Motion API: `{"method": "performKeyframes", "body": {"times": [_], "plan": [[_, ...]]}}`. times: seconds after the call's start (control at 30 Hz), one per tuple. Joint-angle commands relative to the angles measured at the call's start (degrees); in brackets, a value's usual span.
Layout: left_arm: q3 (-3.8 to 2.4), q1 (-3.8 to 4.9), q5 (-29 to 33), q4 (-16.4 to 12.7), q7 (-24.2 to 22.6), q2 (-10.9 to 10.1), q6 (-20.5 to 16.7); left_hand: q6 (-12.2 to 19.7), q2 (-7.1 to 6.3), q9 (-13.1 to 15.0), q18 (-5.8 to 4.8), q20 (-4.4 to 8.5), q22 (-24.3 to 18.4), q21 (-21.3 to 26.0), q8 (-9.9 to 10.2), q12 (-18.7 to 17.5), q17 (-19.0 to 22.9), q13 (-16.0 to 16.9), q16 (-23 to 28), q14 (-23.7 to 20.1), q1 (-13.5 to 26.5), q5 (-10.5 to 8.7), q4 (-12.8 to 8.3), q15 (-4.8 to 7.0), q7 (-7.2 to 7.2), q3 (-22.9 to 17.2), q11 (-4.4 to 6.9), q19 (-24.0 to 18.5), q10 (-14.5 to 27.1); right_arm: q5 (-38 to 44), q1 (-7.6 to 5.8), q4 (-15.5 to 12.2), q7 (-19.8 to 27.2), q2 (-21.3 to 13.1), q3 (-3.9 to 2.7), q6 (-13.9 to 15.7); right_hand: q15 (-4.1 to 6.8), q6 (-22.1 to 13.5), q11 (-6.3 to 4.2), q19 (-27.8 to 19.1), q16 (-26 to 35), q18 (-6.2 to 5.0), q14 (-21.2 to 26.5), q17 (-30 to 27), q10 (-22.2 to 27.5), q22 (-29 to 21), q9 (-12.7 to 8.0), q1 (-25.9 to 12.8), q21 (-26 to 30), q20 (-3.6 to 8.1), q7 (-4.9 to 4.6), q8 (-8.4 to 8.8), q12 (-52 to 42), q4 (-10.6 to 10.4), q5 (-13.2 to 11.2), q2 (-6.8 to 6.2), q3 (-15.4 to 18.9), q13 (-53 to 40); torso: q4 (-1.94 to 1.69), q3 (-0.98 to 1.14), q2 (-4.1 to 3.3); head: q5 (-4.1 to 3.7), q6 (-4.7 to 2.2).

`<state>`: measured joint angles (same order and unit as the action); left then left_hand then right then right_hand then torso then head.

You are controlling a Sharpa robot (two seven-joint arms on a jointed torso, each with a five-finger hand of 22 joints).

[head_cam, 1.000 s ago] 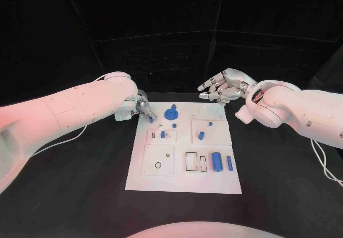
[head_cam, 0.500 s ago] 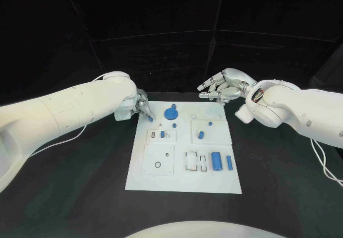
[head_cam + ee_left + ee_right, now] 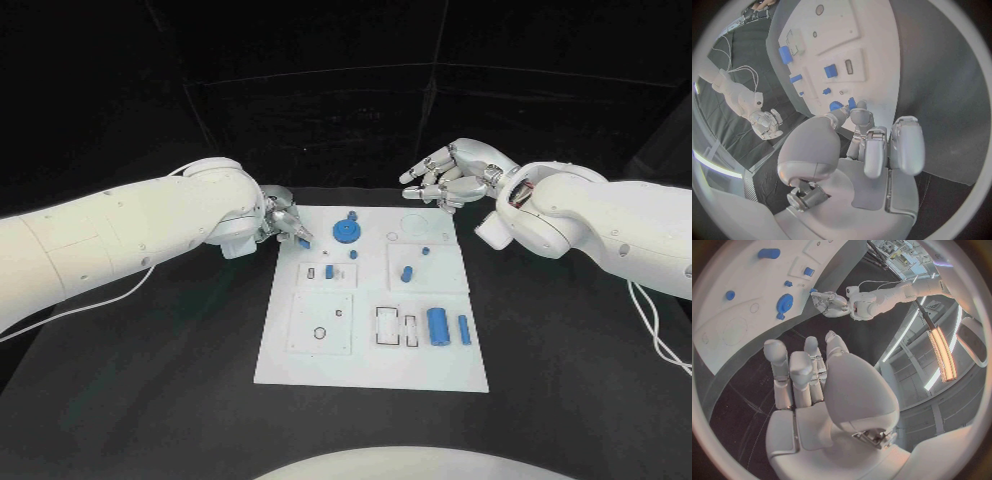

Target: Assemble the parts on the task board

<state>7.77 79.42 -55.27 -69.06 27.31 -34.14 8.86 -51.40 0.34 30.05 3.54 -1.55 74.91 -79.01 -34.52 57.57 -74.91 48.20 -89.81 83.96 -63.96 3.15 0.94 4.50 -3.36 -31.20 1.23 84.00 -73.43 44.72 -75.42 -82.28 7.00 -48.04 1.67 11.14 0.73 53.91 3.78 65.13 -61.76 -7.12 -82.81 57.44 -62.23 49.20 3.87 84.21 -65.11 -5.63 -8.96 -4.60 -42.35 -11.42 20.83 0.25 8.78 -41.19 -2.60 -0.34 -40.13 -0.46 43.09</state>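
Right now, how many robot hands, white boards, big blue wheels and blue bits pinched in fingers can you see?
Robot hands: 2, the left hand and the right hand
White task board: 1
Big blue wheel: 1
Blue part at the left hand's fingertips: 1
Total: 5

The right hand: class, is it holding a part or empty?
Empty. The right hand hovers beyond the task board's far edge, fingers apart with nothing between them, as the right wrist view confirms.

right robot hand point(image 3: 807, 371) empty, task board point(image 3: 729, 320) beyond
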Motion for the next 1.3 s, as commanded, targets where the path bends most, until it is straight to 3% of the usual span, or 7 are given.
{"method": "performKeyframes", "body": {"times": [0.03,0.17,0.3,0.47,0.83,1.3], "plan": [[0.0,0.01,1.35,-3.51,-2.44,-1.61,-6.59,-0.12,-0.1,0.11,-0.37,-0.05,1.34,0.23,-0.37,-0.19,-15.09,-0.11,-0.19,6.04,0.71,0.04,-6.73,0.07,0.17,-7.41,-0.06,1.2,-0.56,-0.26,-0.1,0.0,0.48,0.01,-0.03,-0.47,-0.1,-0.18,-0.1,-0.36,0.29,-1.06,0.2,0.09,0.34,-0.05,0.02,0.04,0.38,-0.11,0.14,-0.18,0.24,0.0,0.12,0.51,0.11,0.1,-0.27,-0.01,0.19,-0.03,0.22],[0.07,-0.54,-1.1,-8.31,-3.59,-4.27,-9.77,-0.15,-0.5,0.17,-0.41,-0.01,1.54,0.09,-0.68,-0.18,-15.09,-0.17,-0.19,6.04,1.06,0.06,-7.01,0.12,0.23,-8.32,0.0,1.29,-0.69,-0.31,-0.1,0.18,0.52,0.05,-0.02,-0.5,-0.1,-0.18,-0.1,-0.36,0.29,-1.06,0.2,0.09,0.34,-0.05,0.02,0.04,0.38,-0.11,0.14,-0.18,0.24,0.0,0.12,0.51,0.11,0.1,-0.42,-0.08,0.21,0.1,0.29],[0.14,-1.21,-3.44,-11.06,-4.4,-5.83,-12.14,-0.21,-0.81,0.2,-0.44,0.03,1.69,-0.02,-0.88,-0.04,-15.09,-0.04,-0.19,6.04,1.22,0.07,-7.2,0.16,0.29,-8.83,0.05,1.35,-0.87,-0.34,-0.1,0.34,0.56,0.09,-0.02,-0.5,-0.1,-0.16,-0.09,-0.32,0.32,-1.05,0.19,0.08,0.33,-0.01,0.02,0.05,0.37,-0.11,0.14,-0.19,0.27,-0.02,0.25,0.51,0.12,0.17,-0.67,-0.13,0.27,-0.04,0.48],[0.82,-1.92,-5.88,-13.45,-3.89,-7.18,-13.12,-0.26,-1.26,0.24,-0.43,0.09,1.7,-0.01,-1.15,-0.21,-15.09,-0.33,-0.19,6.04,1.39,0.12,-7.48,0.23,0.35,-9.53,0.13,1.38,-0.94,-0.35,-0.09,0.58,0.62,0.23,-0.01,-0.55,-0.1,-0.16,-0.09,-0.32,0.32,-1.05,0.19,0.08,0.33,-0.01,0.02,0.05,0.37,-0.11,0.14,-0.19,0.27,-0.02,0.25,0.51,0.12,0.17,-0.37,-0.1,0.16,0.54,0.41],[2.18,-2.62,-8.41,-14.51,-0.98,-7.31,-9.98,-0.25,-1.57,0.25,-0.41,0.11,1.62,0.07,-1.28,-0.39,-15.09,-0.58,-0.19,6.04,1.44,0.13,-7.68,0.25,0.38,-9.83,0.16,1.36,-0.94,-0.35,-0.08,0.65,0.72,0.33,0.0,-0.58,-0.1,-0.16,-0.09,-0.32,0.32,-1.05,0.19,0.08,0.33,-0.01,0.02,0.05,0.37,-0.11,0.14,-0.19,0.27,-0.02,0.25,0.51,0.12,0.17,-0.25,-0.06,0.12,0.58,0.49],[2.52,-3.4,-8.68,-13.63,0.67,-6.08,-7.75,-0.33,-1.96,0.28,-0.44,0.12,1.73,-0.01,-1.47,-0.62,-15.09,-0.92,-0.19,6.04,1.67,0.09,-7.74,0.25,0.42,-9.94,0.17,1.4,-0.98,-0.35,-0.07,0.48,0.79,0.26,0.0,-0.44,-0.1,-0.16,-0.09,-0.32,0.32,-1.05,0.19,0.08,0.33,-0.01,0.02,0.05,0.37,-0.11,0.14,-0.19,0.27,-0.02,0.25,0.51,0.12,0.17,-0.32,-0.02,0.14,0.52,0.78]]}}
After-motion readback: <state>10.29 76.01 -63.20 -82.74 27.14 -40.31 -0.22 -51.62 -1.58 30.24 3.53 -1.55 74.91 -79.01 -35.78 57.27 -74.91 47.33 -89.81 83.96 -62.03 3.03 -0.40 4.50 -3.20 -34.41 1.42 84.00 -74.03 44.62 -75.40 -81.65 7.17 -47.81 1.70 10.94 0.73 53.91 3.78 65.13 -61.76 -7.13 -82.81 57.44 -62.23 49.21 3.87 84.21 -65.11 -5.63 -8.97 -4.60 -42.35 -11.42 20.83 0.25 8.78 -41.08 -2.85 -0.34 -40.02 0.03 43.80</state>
